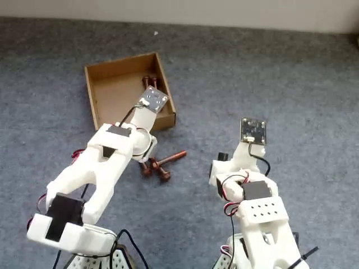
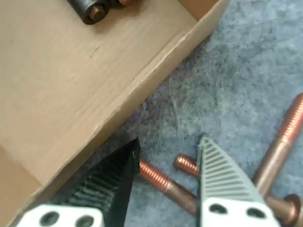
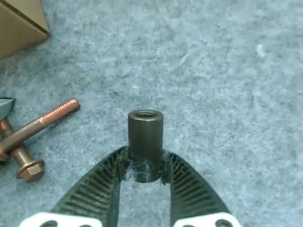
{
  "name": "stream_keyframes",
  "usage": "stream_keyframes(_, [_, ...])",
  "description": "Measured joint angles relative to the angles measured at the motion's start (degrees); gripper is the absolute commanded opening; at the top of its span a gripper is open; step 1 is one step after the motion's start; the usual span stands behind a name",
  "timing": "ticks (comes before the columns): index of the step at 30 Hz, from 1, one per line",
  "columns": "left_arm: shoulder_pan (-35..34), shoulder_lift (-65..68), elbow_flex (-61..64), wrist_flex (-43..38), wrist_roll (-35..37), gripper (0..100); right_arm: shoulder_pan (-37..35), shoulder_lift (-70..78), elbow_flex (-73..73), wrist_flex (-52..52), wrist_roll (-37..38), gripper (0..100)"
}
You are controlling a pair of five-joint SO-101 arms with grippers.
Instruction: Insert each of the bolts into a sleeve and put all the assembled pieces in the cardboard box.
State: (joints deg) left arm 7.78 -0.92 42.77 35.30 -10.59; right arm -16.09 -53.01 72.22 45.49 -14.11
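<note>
My left gripper point(image 2: 169, 144) gapes over crossed copper-coloured threaded bolts point(image 2: 165, 182) on the grey carpet point(image 2: 246, 71), just beside the brown cardboard box point(image 2: 142, 90) | my right gripper point(image 3: 144, 165) clamps the dark metal cylindrical sleeve point(image 3: 145, 130) at its base | risk: I snag two bolts at once, or the sleeve pivots.

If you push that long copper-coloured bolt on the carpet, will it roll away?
Maybe a little: the long copper-coloured bolt has a round shaft, but the fuzzy grey carpet would likely slow it. It looks like metal, so probably stiff and heavy.
</note>
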Motion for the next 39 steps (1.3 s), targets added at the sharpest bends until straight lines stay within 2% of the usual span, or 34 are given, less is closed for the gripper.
stream_keyframes(6, [0.00, 1.14, -2.46, 0.62, 0.18, 10, 0.00, 0.00, 0.00, 0.00, 0.00, 0.5])
stream_keyframes(15, [-4.40, 0.97, -3.25, 9.76, 0.18, 9, 0.00, 0.00, 0.00, 0.00, 0.00, 0.5])
stream_keyframes(21, [-5.19, 0.88, -4.84, 17.49, 0.18, 2, 0.00, 0.00, 0.00, 0.00, 0.00, 0.5])
stream_keyframes(28, [-5.36, 0.53, -5.01, 23.65, 0.18, 2, 0.00, 0.00, 0.00, 0.00, 0.00, 0.5])
stream_keyframes(36, [-5.45, -1.85, -4.13, 24.70, 0.09, 2, 0.00, 0.00, 0.00, 0.00, 0.00, 0.5])
stream_keyframes(39, [-5.10, -6.51, -3.96, 26.64, -0.09, 7, 0.00, 0.00, 0.00, 0.00, 0.00, 0.5])
